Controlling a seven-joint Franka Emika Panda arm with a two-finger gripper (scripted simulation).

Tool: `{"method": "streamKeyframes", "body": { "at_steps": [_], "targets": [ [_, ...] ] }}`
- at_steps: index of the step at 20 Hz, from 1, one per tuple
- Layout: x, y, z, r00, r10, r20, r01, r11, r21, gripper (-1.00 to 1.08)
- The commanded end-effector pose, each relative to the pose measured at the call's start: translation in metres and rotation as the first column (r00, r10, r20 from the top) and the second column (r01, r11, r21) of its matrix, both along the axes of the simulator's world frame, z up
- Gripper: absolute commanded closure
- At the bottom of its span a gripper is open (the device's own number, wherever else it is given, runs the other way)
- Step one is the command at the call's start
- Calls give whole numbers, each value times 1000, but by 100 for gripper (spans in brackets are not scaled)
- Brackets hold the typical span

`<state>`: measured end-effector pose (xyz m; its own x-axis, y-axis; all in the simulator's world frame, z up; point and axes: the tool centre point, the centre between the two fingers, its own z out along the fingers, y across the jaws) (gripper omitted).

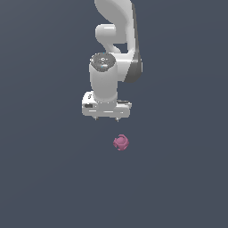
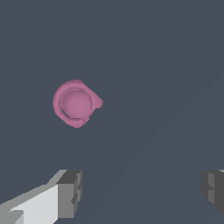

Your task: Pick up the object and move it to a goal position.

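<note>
White two-fingered gripper (image 1: 106,118) of the Panda arm hangs with its jaws spread wide and empty, pointing down at the plain dark grey surface (image 1: 49,178). A small magenta-pink lumpy, roughly round object (image 1: 120,142) lies on that surface, apart from the gripper and offset toward the exterior view's right and nearer the camera. In the wrist view the object (image 2: 76,103) sits outside the gap between the grey fingertips (image 2: 70,194), so the wide stance is judged a preparation for descent once the gripper is centred over it. No brand, label or writing is legible.
</note>
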<state>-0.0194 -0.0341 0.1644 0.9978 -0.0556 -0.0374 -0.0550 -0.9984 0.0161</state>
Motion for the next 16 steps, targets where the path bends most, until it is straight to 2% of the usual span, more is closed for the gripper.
{"method": "streamKeyframes", "body": {
  "at_steps": [1,9,16],
  "targets": [
    [0,0,0,1000,0,0,0,1000,0,-92],
    [12,16,6,999,30,19,-29,999,-15,-92],
    [12,16,5,999,27,20,-26,1000,-15,-92]
  ]
}}
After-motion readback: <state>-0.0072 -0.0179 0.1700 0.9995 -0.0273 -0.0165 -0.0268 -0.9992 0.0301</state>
